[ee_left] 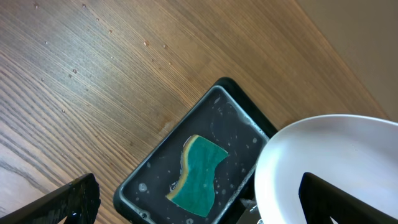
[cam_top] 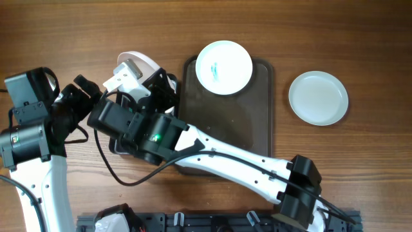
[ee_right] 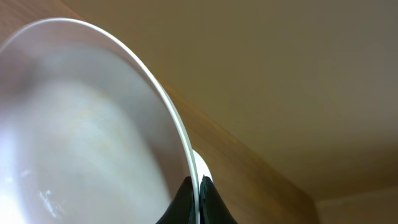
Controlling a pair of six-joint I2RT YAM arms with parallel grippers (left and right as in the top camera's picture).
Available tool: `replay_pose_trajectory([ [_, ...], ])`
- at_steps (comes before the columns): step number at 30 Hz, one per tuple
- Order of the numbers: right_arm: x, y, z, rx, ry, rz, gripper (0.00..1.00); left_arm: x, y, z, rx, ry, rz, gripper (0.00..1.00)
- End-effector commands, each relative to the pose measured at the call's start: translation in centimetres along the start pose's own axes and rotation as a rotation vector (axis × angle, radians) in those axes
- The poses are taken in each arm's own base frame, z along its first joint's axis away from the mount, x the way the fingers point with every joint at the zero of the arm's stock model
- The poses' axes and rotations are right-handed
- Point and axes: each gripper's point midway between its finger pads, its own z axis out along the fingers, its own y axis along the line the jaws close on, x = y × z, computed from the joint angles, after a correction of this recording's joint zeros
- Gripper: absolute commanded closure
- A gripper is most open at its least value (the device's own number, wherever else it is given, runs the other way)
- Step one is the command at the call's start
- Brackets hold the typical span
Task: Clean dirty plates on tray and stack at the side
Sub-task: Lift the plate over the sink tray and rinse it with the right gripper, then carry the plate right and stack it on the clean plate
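While I watch the right wrist view, the right gripper (ee_right: 194, 194) is clenched on the rim of the held plate (ee_right: 81, 137). Its dark fingers (ee_right: 208, 202) pinch the thin white edge at 6 o'clock in that picture, and the plate's hollow fills everything toward 9 o'clock. From overhead, only a white crescent of that plate (cam_top: 145, 61) shows past the arm. It sits just off the 9 o'clock side of the brown tray (cam_top: 225, 129).

My left gripper (ee_left: 199, 202) is spread wide with nothing in it, one finger at the 8 o'clock corner of its view and the other at 4 o'clock. Between them I see the small black tray (ee_left: 217, 94), wet, with the teal-and-yellow sponge (ee_left: 198, 177) lying in it. The held plate (ee_left: 336, 155) crowds in at 4 o'clock, overlapping that tray's corner. Overhead hides the sponge and most of this tray under the right arm.

Only overhead shows the rest. The smeared plate (cam_top: 223, 67), with a teal streak in its middle, lies at the 12 o'clock end of the brown tray. The bare plate (cam_top: 318, 98) sits on the worktop (cam_top: 322, 38) at 3 o'clock of the tray, apart from it. Water drops (ee_left: 146, 43) dot the wood in the left wrist view.
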Motion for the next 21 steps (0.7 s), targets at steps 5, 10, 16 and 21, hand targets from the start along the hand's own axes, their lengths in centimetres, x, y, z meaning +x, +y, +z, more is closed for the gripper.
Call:
replay_pose_trajectory([
  [5,3.7,1.2,4.8,-0.338,0.262,0.413,0.96,-0.5,-0.3,-0.4,0.014,-0.014,0.001,0.0],
  [10,5.5,1.5,8.0,-0.746,0.471,0.641,0.96,-0.5,-0.3,-0.4,0.014,-0.014,0.001,0.0],
  [16,10.1,-9.7,11.4,-0.83,0.613,0.91,0.96,-0.5,-0.3,-0.4,0.014,-0.014,0.001,0.0],
  [21,15.4,-19.9,10.4,-0.671,0.648,0.998,0.96,-0.5,-0.3,-0.4,0.014,-0.014,0.001,0.0],
])
